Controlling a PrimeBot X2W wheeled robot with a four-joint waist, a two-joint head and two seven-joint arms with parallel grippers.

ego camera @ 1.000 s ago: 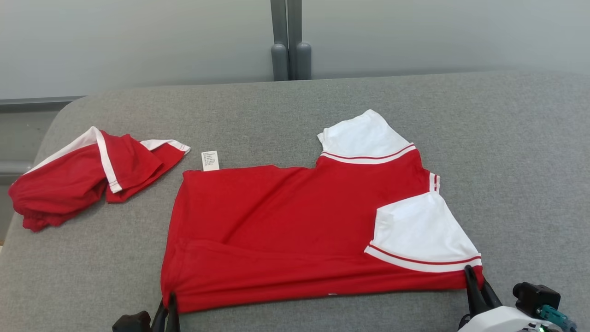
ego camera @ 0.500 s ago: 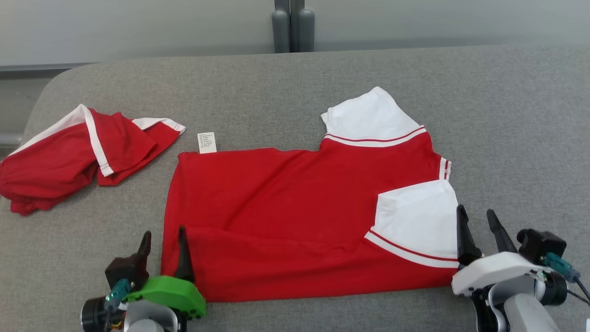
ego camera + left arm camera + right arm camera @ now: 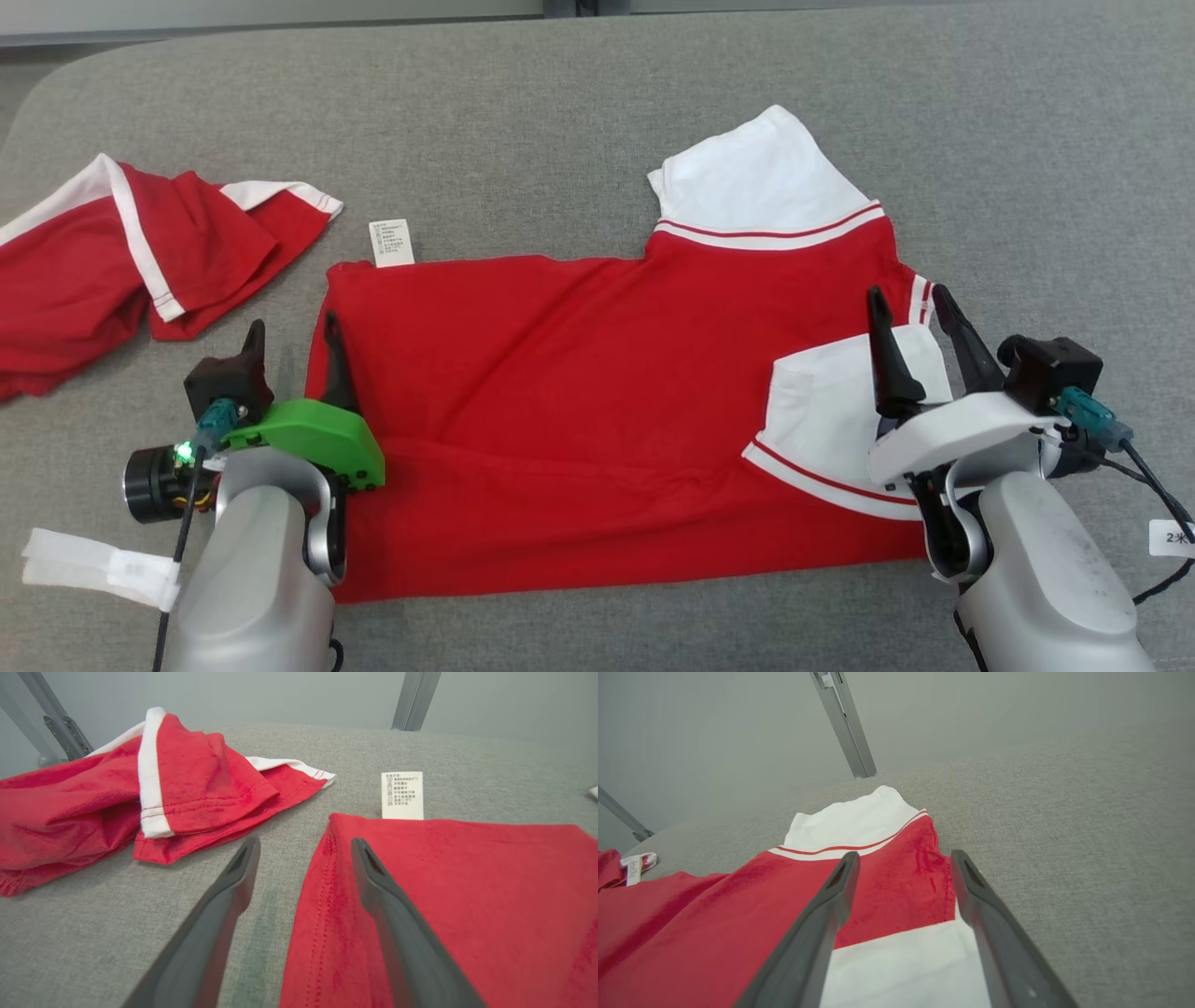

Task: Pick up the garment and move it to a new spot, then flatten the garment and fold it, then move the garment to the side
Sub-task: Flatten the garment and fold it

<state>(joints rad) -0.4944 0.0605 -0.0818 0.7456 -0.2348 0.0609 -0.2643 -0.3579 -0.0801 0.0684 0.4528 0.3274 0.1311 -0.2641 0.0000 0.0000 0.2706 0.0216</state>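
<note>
The garment (image 3: 579, 373), a red shirt with white sleeves, lies flat on the grey padded surface (image 3: 1027, 140), its near half folded over. My left gripper (image 3: 289, 327) stands open over its left hem; in the left wrist view the garment (image 3: 467, 882) edge runs between that gripper's (image 3: 306, 842) fingers. Over the nearer white sleeve (image 3: 822, 411), at the shirt's right end, my right gripper (image 3: 906, 294) is open too. In the right wrist view the right gripper (image 3: 904, 855) frames red and white cloth of the garment (image 3: 691, 914). Neither holds anything.
A second red garment with white trim (image 3: 93, 252) lies crumpled at the far left, also seen as a red heap (image 3: 93, 798) in the left wrist view. A white care label (image 3: 392, 241) sticks out at the shirt's far left corner. Bare grey surface lies right of the shirt.
Both grippers have opened and let go of the shirt's near edge, then moved forward over it. The head camera has tilted down, shifting the whole picture.
</note>
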